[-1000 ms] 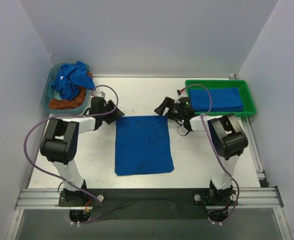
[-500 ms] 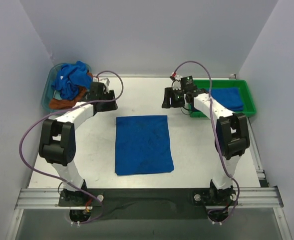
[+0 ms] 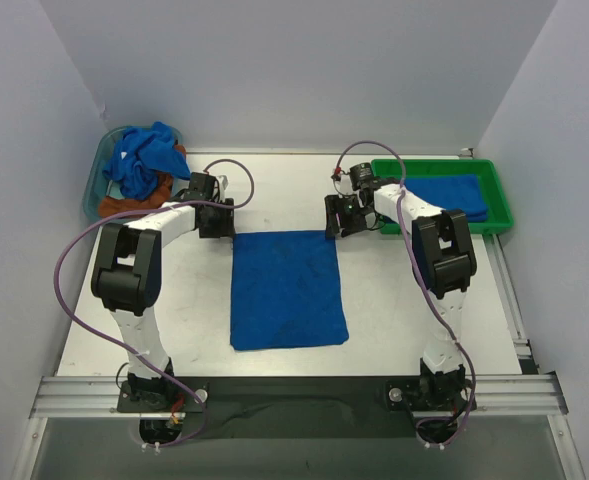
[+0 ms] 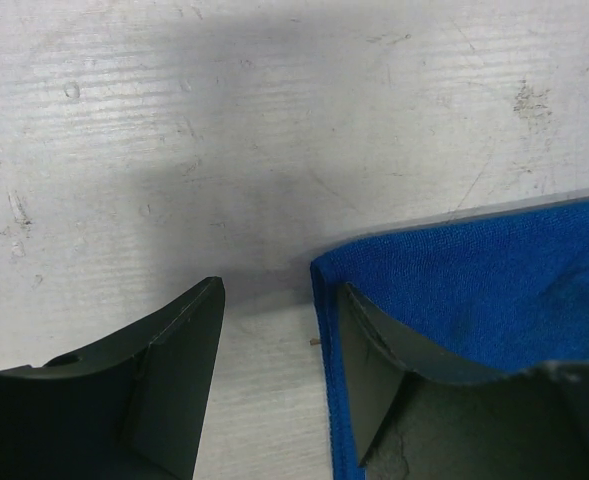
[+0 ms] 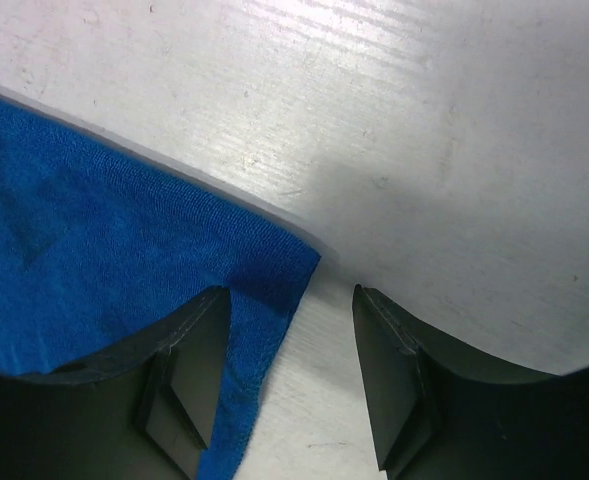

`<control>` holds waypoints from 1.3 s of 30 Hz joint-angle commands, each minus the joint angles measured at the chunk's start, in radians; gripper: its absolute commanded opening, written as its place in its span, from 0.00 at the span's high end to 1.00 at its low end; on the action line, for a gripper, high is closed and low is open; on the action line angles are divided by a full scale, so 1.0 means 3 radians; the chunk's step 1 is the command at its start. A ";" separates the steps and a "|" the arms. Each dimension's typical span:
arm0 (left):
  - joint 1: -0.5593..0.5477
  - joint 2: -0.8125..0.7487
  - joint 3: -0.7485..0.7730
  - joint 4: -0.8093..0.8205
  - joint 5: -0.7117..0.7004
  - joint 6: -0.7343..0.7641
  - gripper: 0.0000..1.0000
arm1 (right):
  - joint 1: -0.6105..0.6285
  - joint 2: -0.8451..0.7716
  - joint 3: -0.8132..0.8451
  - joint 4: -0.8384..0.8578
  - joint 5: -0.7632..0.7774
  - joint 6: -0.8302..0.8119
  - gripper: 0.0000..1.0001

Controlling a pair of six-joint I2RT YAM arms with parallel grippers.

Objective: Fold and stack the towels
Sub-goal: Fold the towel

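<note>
Royal-blue terry towel (image 3: pixel 288 290) lay flat, unfolded, on the white surface (image 3: pixel 394 300); my left hand (image 4: pixel 279 300) and right hand (image 5: pixel 292 300) stood open astride its far corners. One folded blue towel (image 3: pixel 444 197) sat in the green plastic tray (image 3: pixel 501 205); crumpled blue towels (image 3: pixel 139 165) waited in the clear bin (image 3: pixel 96 180).

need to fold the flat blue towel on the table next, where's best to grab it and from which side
Pinch the towel at its two far corners, coming down from above the far edge. It lies flat and thin, and the left gripper and right gripper stand open astride those corners.
</note>
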 commanded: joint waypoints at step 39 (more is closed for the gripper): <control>-0.0064 0.0192 0.0265 0.0022 0.0215 -0.0052 0.40 | 0.0010 0.0468 0.0245 -0.0341 -0.0064 -0.0087 1.00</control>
